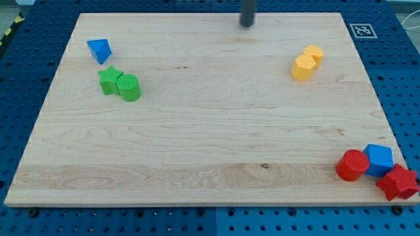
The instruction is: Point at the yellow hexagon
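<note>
Two yellow blocks touch each other at the view's upper right: a yellow hexagon (304,67) in front and a second yellow block (314,54) just behind it, whose shape I cannot make out. My tip (247,25) is at the view's top centre, near the board's top edge, well to the left of the yellow blocks and touching no block.
A blue triangular block (99,50), a green star (110,80) and a green cylinder (129,87) sit at the upper left. A red cylinder (352,164), a blue block (378,159) and a red star (397,183) cluster at the lower right corner of the wooden board (210,144).
</note>
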You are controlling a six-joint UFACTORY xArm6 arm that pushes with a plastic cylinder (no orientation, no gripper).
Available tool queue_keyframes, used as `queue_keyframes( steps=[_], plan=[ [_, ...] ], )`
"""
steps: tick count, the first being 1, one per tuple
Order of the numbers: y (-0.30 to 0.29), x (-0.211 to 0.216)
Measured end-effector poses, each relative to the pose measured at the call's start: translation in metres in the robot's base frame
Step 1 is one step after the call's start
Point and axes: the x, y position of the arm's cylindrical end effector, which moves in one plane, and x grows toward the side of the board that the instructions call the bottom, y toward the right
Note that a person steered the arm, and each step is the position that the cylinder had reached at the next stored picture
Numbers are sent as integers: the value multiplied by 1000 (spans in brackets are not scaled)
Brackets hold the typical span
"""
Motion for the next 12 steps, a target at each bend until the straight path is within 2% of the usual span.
queue_keyframes(
  steps=[1,3,4,6,7,9,11,12],
  plan=[
    [-5,3],
    [-117,26],
    [-62,-6],
    [-63,-8],
    [-62,-47],
    [-62,-47],
    [-81,133],
    [-81,133]
  ],
)
